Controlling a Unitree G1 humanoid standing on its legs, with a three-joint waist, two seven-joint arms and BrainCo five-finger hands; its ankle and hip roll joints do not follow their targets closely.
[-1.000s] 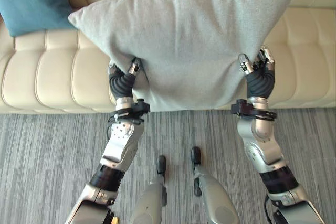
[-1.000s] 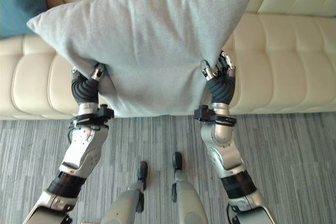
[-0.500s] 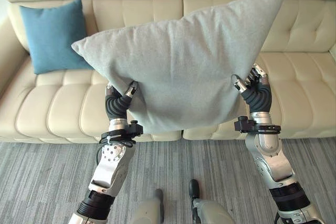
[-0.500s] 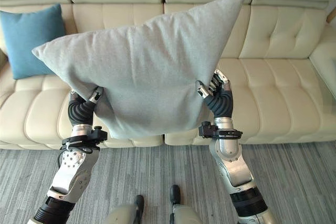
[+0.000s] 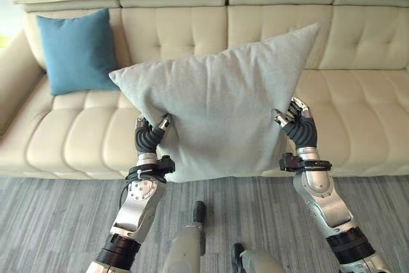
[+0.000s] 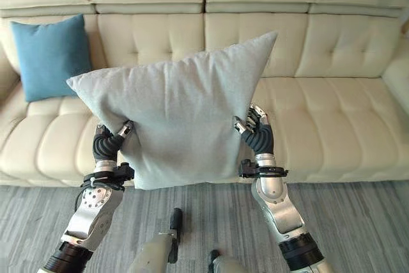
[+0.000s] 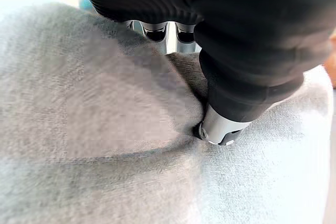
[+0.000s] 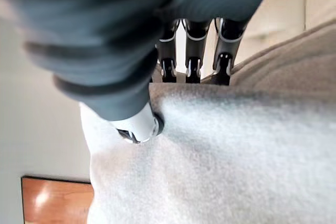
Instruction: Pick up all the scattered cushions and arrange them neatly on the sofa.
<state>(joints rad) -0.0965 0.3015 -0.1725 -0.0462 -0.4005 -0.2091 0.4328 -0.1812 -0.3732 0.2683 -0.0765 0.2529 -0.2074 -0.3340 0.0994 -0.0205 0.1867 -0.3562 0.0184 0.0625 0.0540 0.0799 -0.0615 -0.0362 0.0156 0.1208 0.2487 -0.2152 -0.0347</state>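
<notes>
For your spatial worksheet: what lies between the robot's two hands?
The grey cushion spans the stretch between the left hand and right hand, pinched by both, in both eye views.

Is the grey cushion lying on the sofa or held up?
Held up: left hand and right hand pinch the grey cushion before the sofa.

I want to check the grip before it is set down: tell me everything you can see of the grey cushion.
The grey cushion is a large, square, soft pillow of plain light grey woven cloth. It hangs in the air in front of the cream sofa, tilted, one corner pointing up. The left hand and right hand pinch its lower sides, thumbs denting the cloth.
</notes>
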